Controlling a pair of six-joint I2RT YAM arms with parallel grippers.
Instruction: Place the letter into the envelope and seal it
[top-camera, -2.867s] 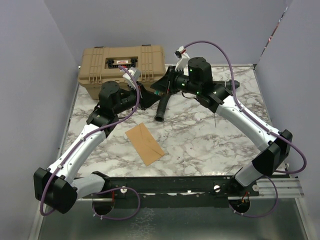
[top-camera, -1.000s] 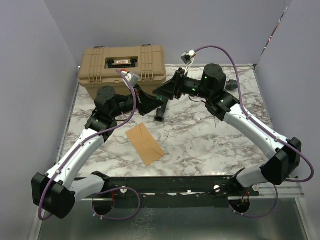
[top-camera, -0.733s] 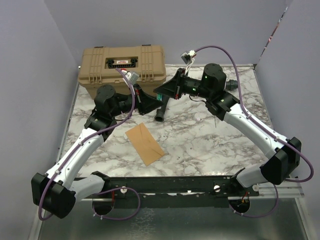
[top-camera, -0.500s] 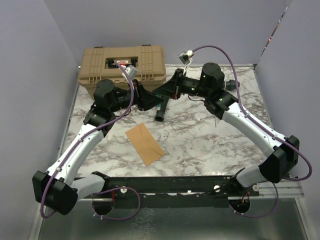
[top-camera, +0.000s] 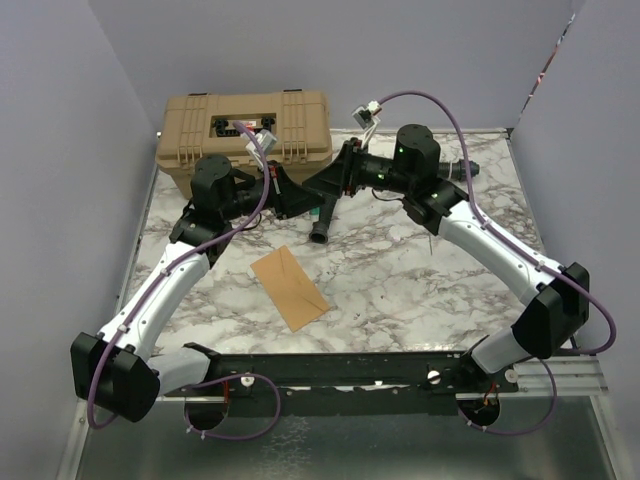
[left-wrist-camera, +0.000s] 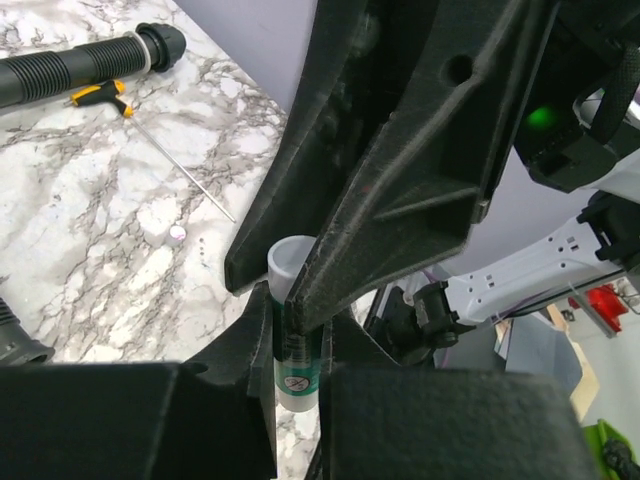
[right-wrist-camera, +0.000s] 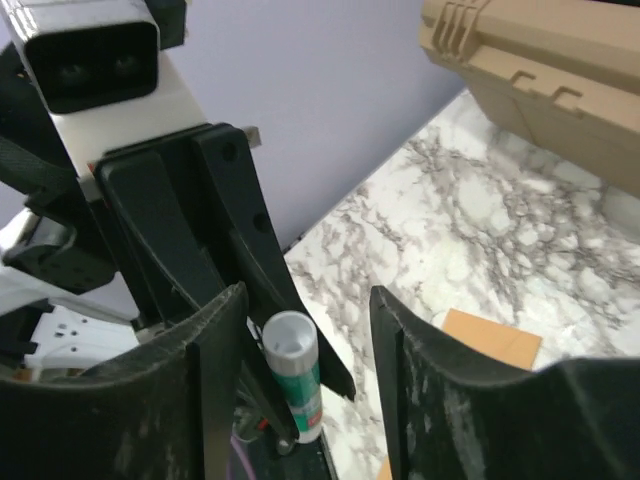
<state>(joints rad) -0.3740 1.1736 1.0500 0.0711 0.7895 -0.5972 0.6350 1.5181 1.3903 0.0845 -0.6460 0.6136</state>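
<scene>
The envelope (top-camera: 289, 288) is a single flat rectangle of orange-tan kraft paper. It lies on the marble table (top-camera: 420, 280), left of centre in the lower half of the overhead view. Its long axis runs diagonally from upper left to lower right. A faint crease crosses it. The flap's state cannot be determined.

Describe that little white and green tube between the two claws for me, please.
The tube is a small round stick, plastic by its look, with a white, hollow-looking top and a green label below. It stands roughly upright in mid-air above the marble table, clamped between the black fingers of the left gripper. The right gripper stands open around its top end; whether it touches is unclear.
</scene>
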